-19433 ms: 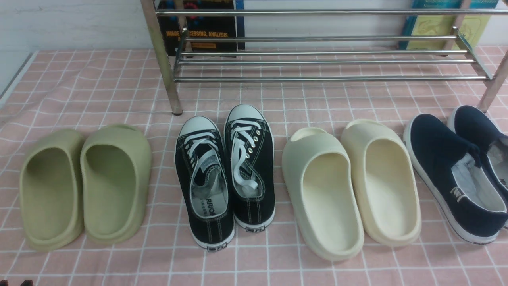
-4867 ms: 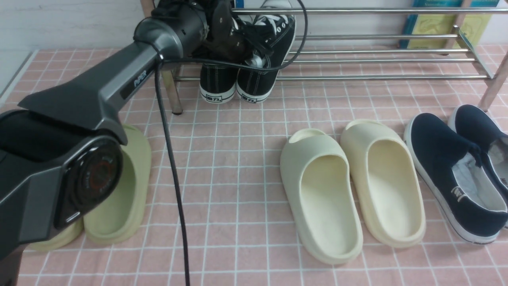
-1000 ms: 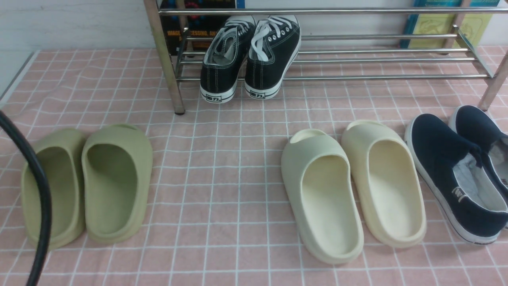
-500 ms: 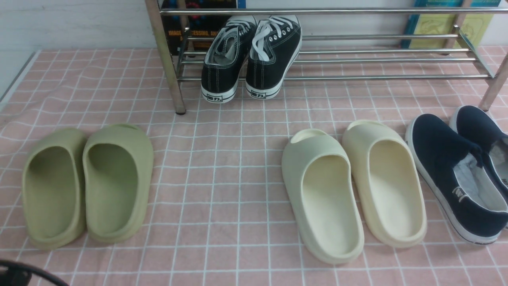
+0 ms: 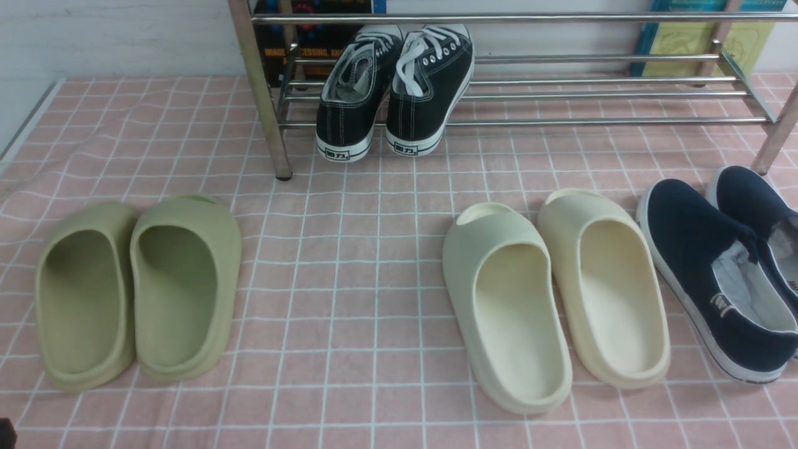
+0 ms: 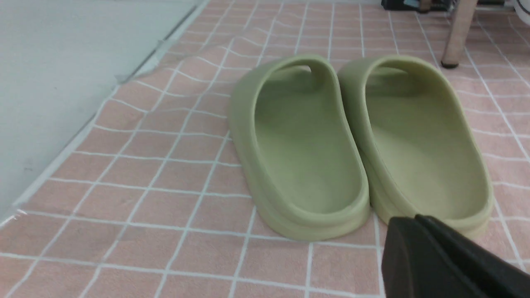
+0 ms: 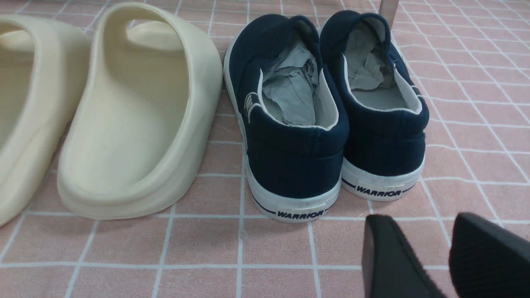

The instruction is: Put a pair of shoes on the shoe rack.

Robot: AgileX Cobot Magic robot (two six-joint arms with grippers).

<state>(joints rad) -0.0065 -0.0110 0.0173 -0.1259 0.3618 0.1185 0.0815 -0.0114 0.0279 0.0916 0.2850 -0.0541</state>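
1. The sneakers (image 5: 394,87) sat side by side on the low shelf of the rack (image 5: 561,93), at the top of the front view, a bit left of the middle.
2. Their toes pointed to the back. Their heels hung over the front bar and tipped down toward the cloth (image 5: 349,262). It could not be told whether the heels touched the cloth.
3. No gripper was touching the sneakers. The job looked done, or very close to done.
4. The left gripper (image 6: 418,225) showed in the lower right of the left wrist view. Its jaws were pressed together and held nothing. It was near the heels of the green slides (image 6: 356,140).
5. The right gripper (image 7: 434,252) showed in the lower right of the right wrist view. Its jaws were apart with a gap between them, and it held nothing. It was near the heels of the navy shoes (image 7: 327,111).
6. The cream slides (image 5: 555,293) lay on the cloth in front of the rack, not on it.
7. What was left, at most, was to push the sneakers further in so the heels would not slip off.
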